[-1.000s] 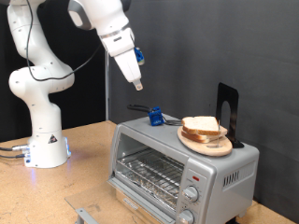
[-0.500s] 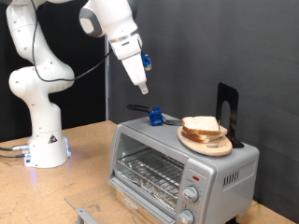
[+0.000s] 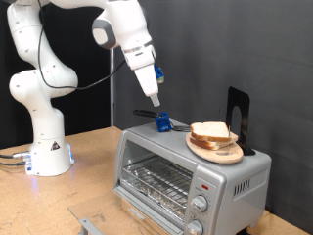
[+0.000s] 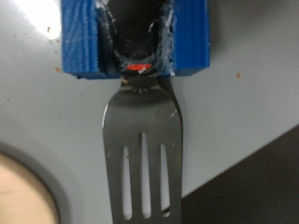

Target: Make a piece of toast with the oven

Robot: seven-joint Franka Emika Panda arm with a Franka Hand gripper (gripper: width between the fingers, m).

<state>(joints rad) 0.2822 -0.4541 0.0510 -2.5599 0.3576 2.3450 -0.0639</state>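
Fingers [image 3: 155, 100] hover above oven [image 3: 191, 176]; toast [image 3: 211, 132] on wooden plate [image 3: 217, 150] atop it

A wooden table [image 3: 88, 162] carries the oven [image 3: 186, 174] and the robot base [image 3: 49, 155].

Blue block [image 3: 163, 123] sits on a silver top surface, w/ a dark handle [image 3: 144, 113] running from it toward ext. view's left. Wrist view: same block [image 4: 136, 37] is a blue holder w/ black spatula handle inside + small red spot; a slotted metal spatula [image 4: 141, 149] w/ three slots lies just below it on a grey surface. Round wooden plate [image 3: 216, 149] near the block, to ext. view's right. Black stand [image 3: 239, 117] upright behind plate. Wooden table [image 3: 88, 181] below; open oven door's handle at ext. view's bottom.
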